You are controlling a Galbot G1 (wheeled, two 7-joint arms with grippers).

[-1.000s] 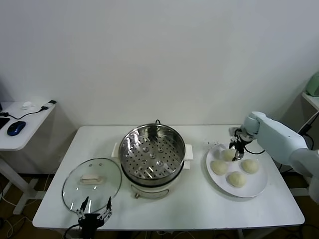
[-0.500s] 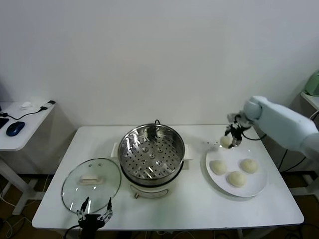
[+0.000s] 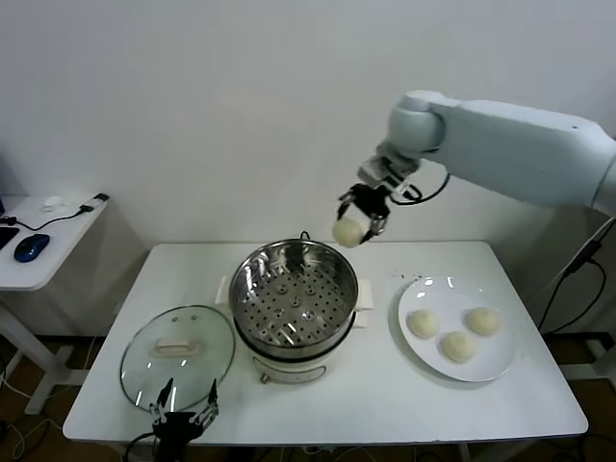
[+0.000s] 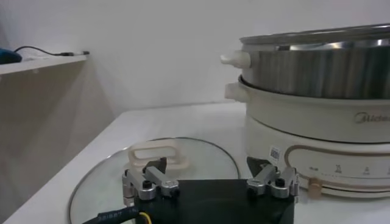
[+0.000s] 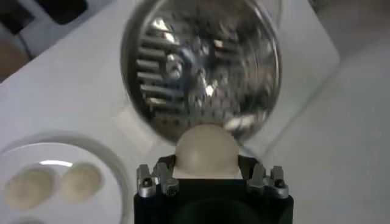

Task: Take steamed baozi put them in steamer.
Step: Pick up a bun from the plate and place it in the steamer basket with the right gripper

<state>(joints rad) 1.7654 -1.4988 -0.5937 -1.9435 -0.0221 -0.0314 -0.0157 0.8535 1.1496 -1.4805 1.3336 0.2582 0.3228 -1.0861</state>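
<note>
Here the white counter [image 3: 385, 404] carries everything. At its centre stands the steamer [image 3: 294, 298], a shiny steel pot with an empty perforated tray, on a white base. At the steamer's eight o'clock lies a glass lid [image 3: 178, 354] with a cream handle, flat on the counter. At the steamer's three o'clock sits a white plate [image 3: 491, 364] holding three baozi [image 3: 458, 346], set close together. The right hand [image 3: 358, 219] hangs in the air off the steamer's rim at about one o'clock, clenched on a fourth bun [image 3: 347, 231], which shows between its fingers [image 5: 268, 181] in the right wrist view. The left hand [image 3: 181, 417] rests low at the counter's near edge, at the lid's six o'clock, fingers spread wide and grasping nothing.
</note>
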